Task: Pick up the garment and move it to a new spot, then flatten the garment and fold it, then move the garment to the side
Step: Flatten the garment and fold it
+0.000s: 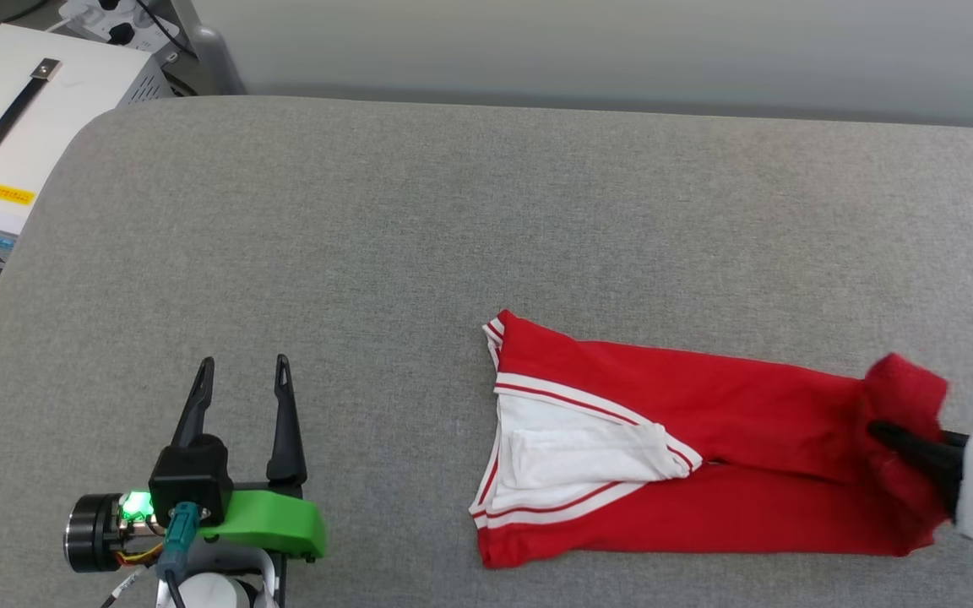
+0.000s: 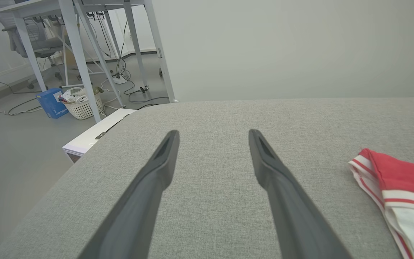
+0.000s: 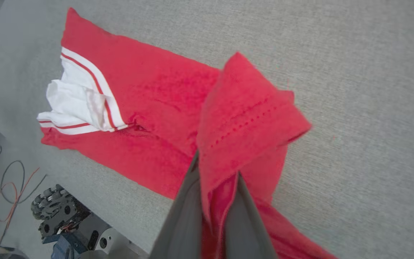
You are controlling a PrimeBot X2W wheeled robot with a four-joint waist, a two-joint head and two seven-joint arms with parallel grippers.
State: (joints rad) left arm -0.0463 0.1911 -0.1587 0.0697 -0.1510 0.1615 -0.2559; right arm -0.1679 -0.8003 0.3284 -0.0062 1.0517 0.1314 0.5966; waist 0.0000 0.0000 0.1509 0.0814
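The red T-shirt with white sleeves [image 1: 706,422] looks soft and light on the grey cloth table [image 1: 368,253]. The right gripper [image 3: 217,169] pinches its floppy end, a good spot. The left gripper [image 1: 243,365] stands wide, empty.

So the garment [image 1: 689,422] is a red shirt, stretched out as a long narrow strip on the grey fabric surface [image 1: 368,253], over toward my right. It looks folded in lengthwise, though I can't really tell how many layers. At its left end a white sleeve with red-and-white striped trim sits crumpled on top. The right end is bunched up and raised off the surface, pinched between the fingers of my right gripper [image 3: 217,167].
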